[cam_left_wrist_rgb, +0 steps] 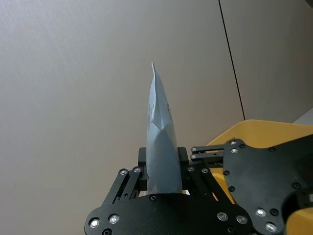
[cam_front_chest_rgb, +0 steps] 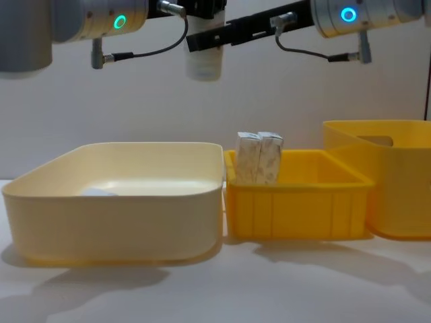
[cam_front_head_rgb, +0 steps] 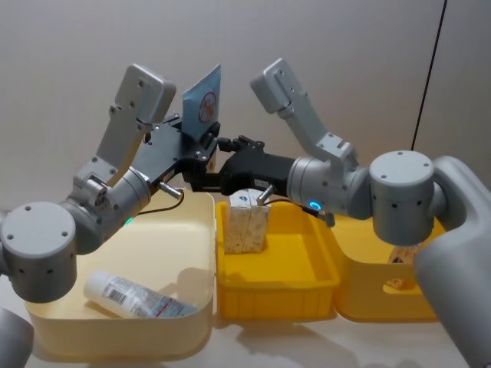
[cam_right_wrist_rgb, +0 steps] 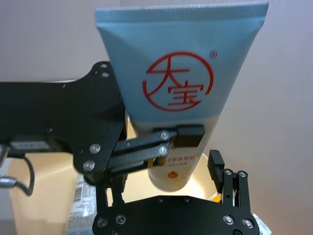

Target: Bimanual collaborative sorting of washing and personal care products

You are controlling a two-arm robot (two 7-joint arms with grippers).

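While my left gripper (cam_front_head_rgb: pixel 203 142) is clamped across the lower body of the pale blue tube (cam_right_wrist_rgb: pixel 181 73), the tube hangs in the air above the tubs, its flat crimped end up and its white cap (cam_front_chest_rgb: pixel 203 66) down. My right gripper (cam_right_wrist_rgb: pixel 166 181) stands spread wide about the cap end, touching nothing; one of its fingers (cam_right_wrist_rgb: pixel 230 178) is plainly apart from the tube.

Handling, as judged: the tube is light, soft-walled and glossy, so it should dent under pressure and may slide. The firmest hold looks to be the rounder part just above the cap, below the left fingers (cam_right_wrist_rgb: pixel 166 142), not the thin crimp.

Room: the two grippers sit very close, so the finger linkages are the nearest obstruction. Below, a second tube (cam_front_head_rgb: pixel 134 295) lies in the cream tub (cam_front_head_rgb: pixel 201 222). Two white cartons (cam_front_head_rgb: pixel 247 222) stand upright in the small yellow tub (cam_front_head_rgb: pixel 276 291), just beside it. A larger yellow tub (cam_front_head_rgb: pixel 376 295) is farther right. The air above all three rims is open.
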